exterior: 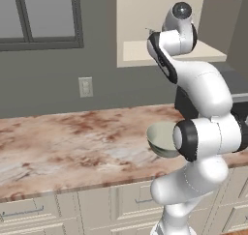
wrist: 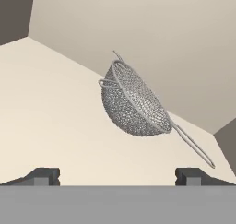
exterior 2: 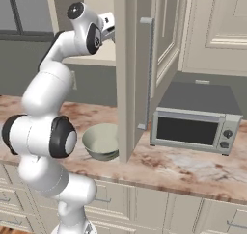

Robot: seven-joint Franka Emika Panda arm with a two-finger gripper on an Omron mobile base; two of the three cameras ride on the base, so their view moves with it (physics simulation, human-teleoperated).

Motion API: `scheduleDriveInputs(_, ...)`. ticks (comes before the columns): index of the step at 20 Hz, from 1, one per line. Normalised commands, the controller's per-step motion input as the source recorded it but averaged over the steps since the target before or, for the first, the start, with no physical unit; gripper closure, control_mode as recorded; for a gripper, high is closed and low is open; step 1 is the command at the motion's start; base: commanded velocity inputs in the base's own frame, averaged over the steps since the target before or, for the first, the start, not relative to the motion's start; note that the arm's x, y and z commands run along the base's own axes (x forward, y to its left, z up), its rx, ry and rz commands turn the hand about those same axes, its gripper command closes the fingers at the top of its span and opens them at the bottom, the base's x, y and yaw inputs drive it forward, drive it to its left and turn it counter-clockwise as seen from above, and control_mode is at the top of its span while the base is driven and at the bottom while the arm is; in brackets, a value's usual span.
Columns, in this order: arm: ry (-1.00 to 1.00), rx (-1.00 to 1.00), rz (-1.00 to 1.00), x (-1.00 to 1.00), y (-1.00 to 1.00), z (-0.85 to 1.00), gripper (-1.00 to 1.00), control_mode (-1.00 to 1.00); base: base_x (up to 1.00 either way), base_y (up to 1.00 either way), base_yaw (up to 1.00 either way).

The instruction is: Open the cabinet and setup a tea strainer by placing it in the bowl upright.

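Hand view looks along the gripper [wrist: 117,176] into the cabinet [wrist: 60,126], where the tea strainer [wrist: 133,103] lies on the beige floor of the compartment, just ahead of the fingertips [wrist: 44,176] and between their lines. Its mesh basket sits tilted in this rolled view, with the thin wire handle running away toward the lower right. The jaws stand wide apart with nothing between them; no contact with the strainer is visible.

From the right base view, the cabinet door [exterior 2: 128,74] hangs swung out over the counter [exterior 2: 193,165], so the opening step looks done. The arm reaches up into the open compartment. The bowl [exterior 2: 101,141] waits on the counter below, beside the open door's lower edge, and appears empty.

What remains, as a judgement: closing on the strainer, lifting it out, carrying it down, and setting it upright in the bowl. The task seems roughly a third complete.
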Motion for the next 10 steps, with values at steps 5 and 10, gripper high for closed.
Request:
scheduleDriveInputs(5,0.02,-0.02,0.01,0.25,0.00,-0.07,-1.00,-1.00,0.00,0.00,0.00)
scheduleDriveInputs(10,0.02,-0.03,0.00,0.24,0.00,-0.05,-1.00,-1.00,0.00,0.00,0.00)
